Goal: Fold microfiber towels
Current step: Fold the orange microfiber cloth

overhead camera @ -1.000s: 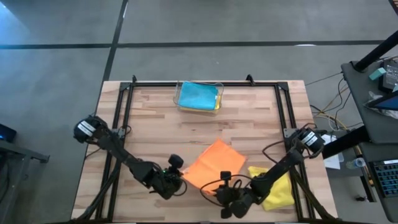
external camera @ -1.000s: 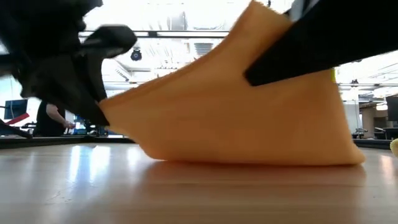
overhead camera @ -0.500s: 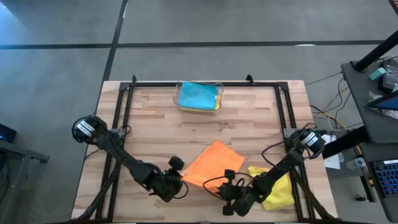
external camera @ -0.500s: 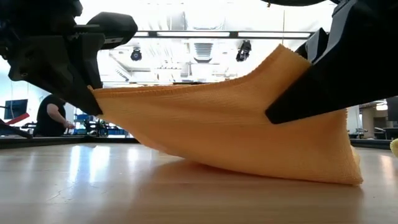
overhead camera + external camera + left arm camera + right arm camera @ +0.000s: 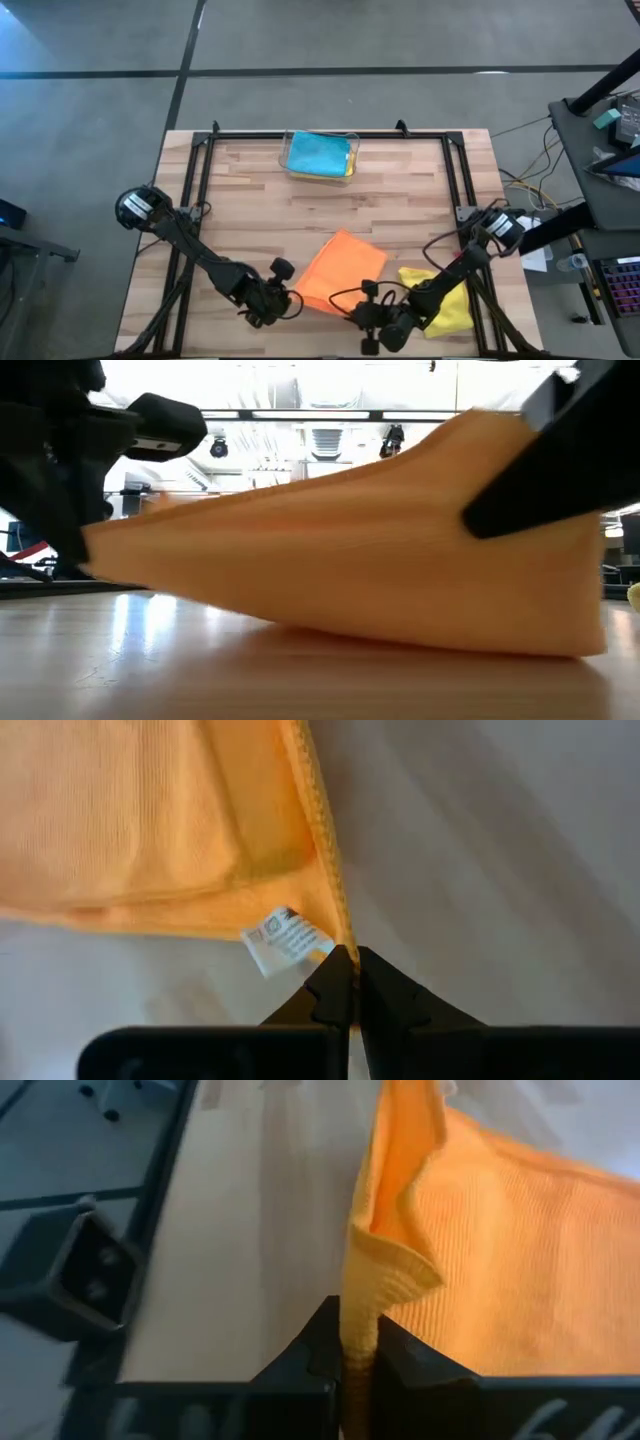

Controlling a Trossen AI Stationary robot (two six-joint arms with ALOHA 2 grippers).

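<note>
Wood-slat table (image 5: 250, 215) holds the orange towel (image 5: 340, 268) near its front edge, lifted off the wood at two corners. Left gripper (image 5: 345, 970) is clamped on the corner by the white tag (image 5: 285, 938); right gripper (image 5: 360, 1342) is clamped on another corner. Yellow towel (image 5: 448, 300) lies beside the right arm, light blue towel (image 5: 318, 153) in the clear bin (image 5: 288, 160) at the far edge.

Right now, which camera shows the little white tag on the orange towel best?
The left wrist view: the tag sits on the orange towel at its hemmed edge, just beside the left gripper, shut on that corner. The high, low and right wrist views show the towel but no tag that I can make out.
</note>
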